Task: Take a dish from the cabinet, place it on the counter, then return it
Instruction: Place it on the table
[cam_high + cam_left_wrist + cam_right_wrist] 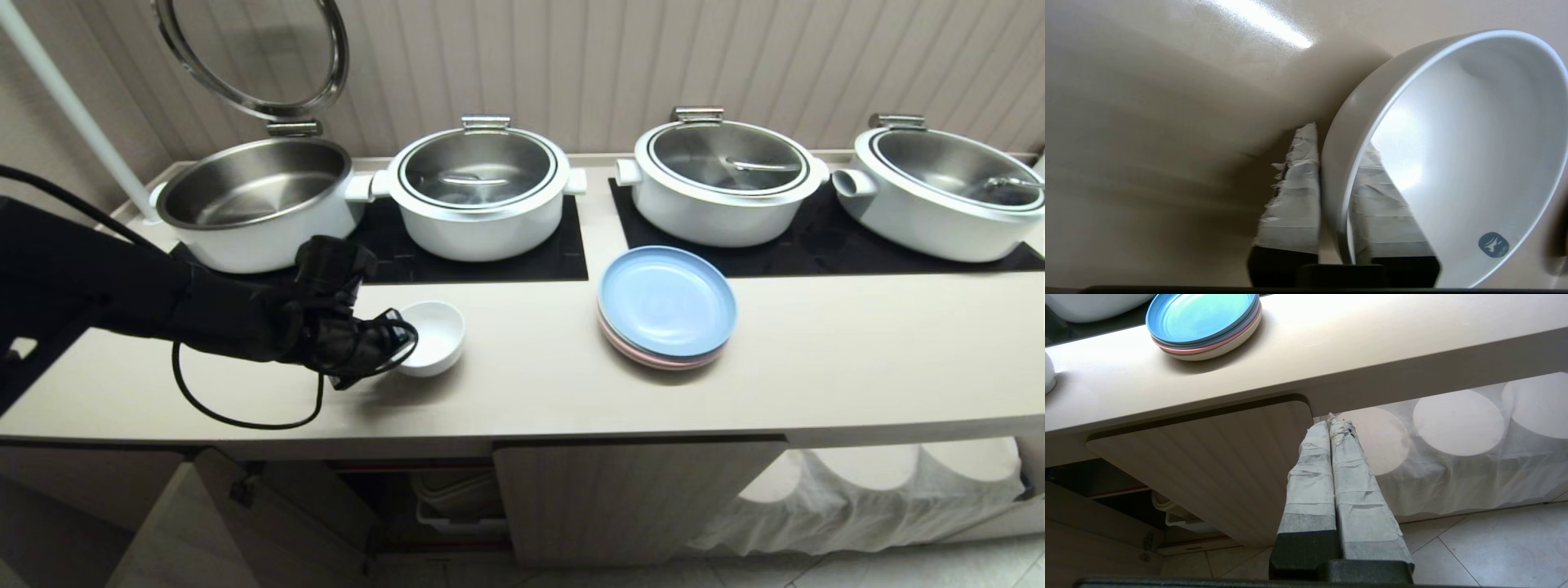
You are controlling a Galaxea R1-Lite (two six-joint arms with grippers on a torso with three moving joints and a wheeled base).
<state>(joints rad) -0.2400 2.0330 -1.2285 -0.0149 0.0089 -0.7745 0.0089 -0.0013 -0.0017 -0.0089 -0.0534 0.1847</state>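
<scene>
Pale worktop [571,367], pots behind. Bowl [433,335] is set down; its rim is straddled by left gripper [1335,192] fingers, slackening. Release should be finished before withdrawal. Right gripper [1331,428] clenched, empty.

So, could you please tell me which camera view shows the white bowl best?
The head view: the whole bowl sits on the counter at the left end effector. The left wrist view crops the bowl; the right wrist view catches only a sliver of its edge.
</scene>
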